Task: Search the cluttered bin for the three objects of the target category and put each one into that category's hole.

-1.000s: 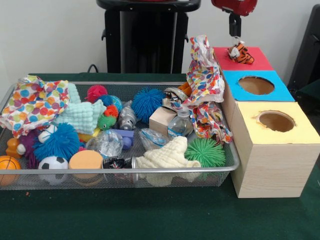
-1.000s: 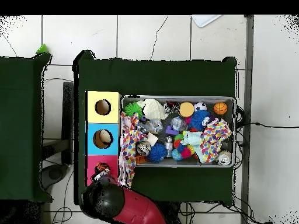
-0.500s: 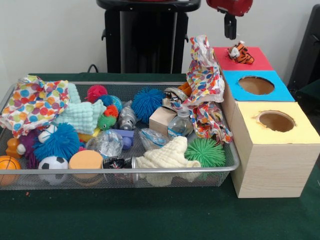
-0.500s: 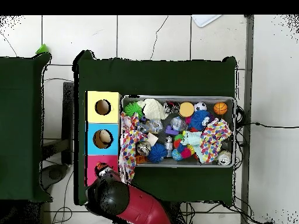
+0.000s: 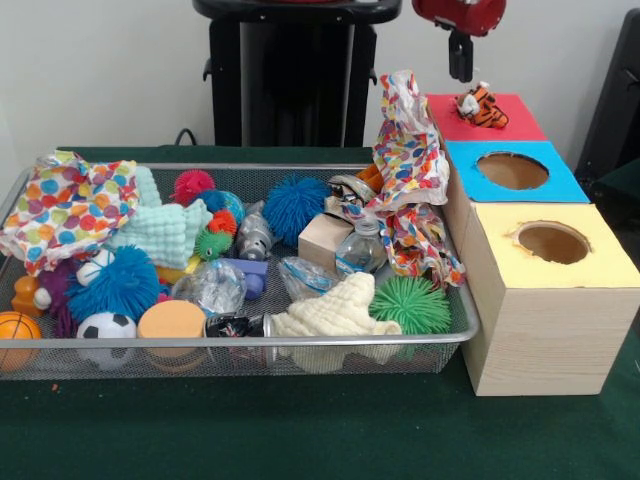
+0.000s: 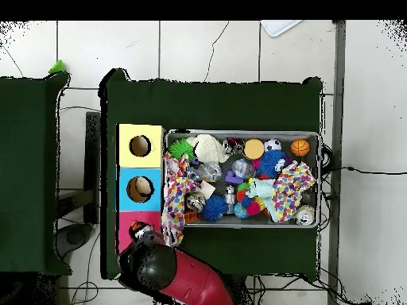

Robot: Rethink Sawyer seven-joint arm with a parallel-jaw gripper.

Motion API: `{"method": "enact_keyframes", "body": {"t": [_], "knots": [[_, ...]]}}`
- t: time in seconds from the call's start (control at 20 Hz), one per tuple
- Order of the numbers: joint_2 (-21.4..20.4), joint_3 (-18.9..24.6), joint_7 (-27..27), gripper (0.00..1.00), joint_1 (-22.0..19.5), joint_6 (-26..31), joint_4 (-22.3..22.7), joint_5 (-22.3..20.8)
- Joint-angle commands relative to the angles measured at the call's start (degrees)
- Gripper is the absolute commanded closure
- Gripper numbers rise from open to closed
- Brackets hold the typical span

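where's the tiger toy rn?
Front view: the tiger toy sits on top of the red box at the far right, just below the gripper and behind the blue box. Overhead, the arm partly hides it.

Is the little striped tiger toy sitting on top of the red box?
Yes, the orange striped tiger toy rests on the red-topped box, below the gripper.

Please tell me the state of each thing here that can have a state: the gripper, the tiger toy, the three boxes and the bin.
Gripper: above the red box, holding nothing; open or shut, I cannot tell.
Tiger toy: lying on top of the red box, not yet dropped in.
Blue box: hole uncovered.
Yellow box: hole uncovered.
Bin: full of clutter, with a dotted cloth draped over its edge.
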Motion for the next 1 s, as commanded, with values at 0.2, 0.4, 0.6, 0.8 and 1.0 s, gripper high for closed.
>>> {"method": "enact_keyframes", "body": {"t": [0.2, 0.4, 0.6, 0.8, 1.0], "knots": [[3.6, 5.3, 11.6, 1.0, 0.2, -4.1, -2.9, 5.0], [4.4, 6.7, 10.9, 1.0, -1.1, -5.7, -2.0, 5.4], [4.4, 10.4, 11.0, 1.0, -3.0, -7.9, -0.3, 7.0], [4.4, 12.1, 11.9, 1.0, -3.5, -9.1, 0.3, 7.7], [5.3, 13.4, 12.6, 1.0, -4.1, -10.9, 0.4, 7.4]]}}
